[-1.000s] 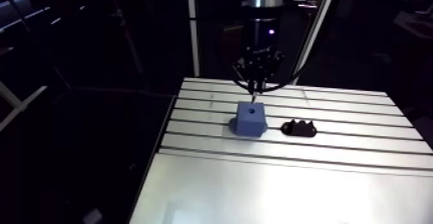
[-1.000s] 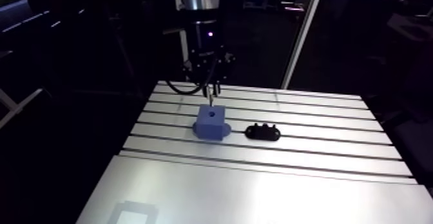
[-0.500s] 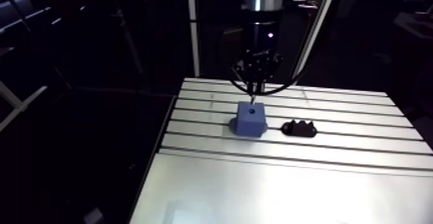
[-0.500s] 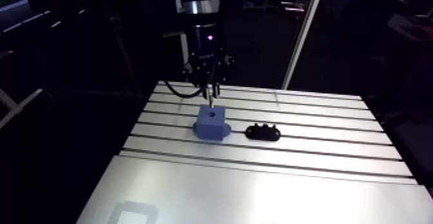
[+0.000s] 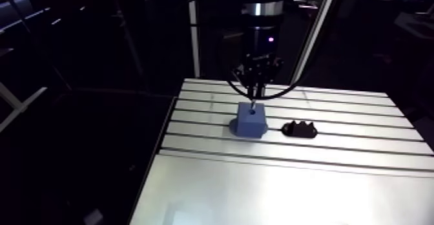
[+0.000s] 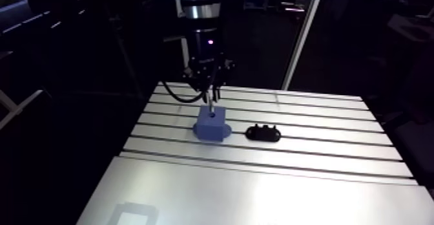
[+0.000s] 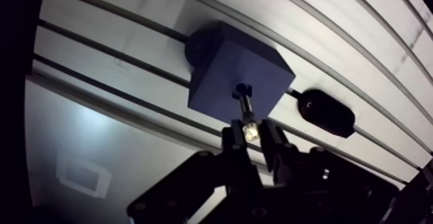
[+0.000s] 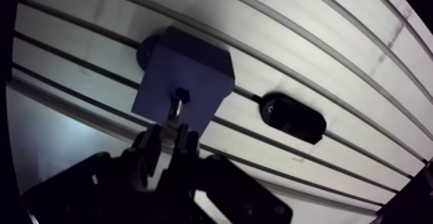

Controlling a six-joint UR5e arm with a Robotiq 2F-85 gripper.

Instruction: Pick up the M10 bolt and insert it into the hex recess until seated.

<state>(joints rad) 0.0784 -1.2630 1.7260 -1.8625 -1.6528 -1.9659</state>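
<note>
A blue block with a small dark recess in its top face stands on the slotted table. My gripper hangs straight above it, shut on a shiny bolt that points down out of the fingertips. The bolt's lower end lines up with the recess opening; how deep it sits I cannot tell. In the arm view the gripper stands over the block, with the thin bolt reaching the block's top.
A black oval fixture lies on the table beside the block, also seen in the arm view as the black fixture to the block's right. The table's left edge drops off into darkness.
The wrist and gripper have come down a little toward the blue block, bringing the bolt's tip to the block's top. Block and black fixture have stayed put.
</note>
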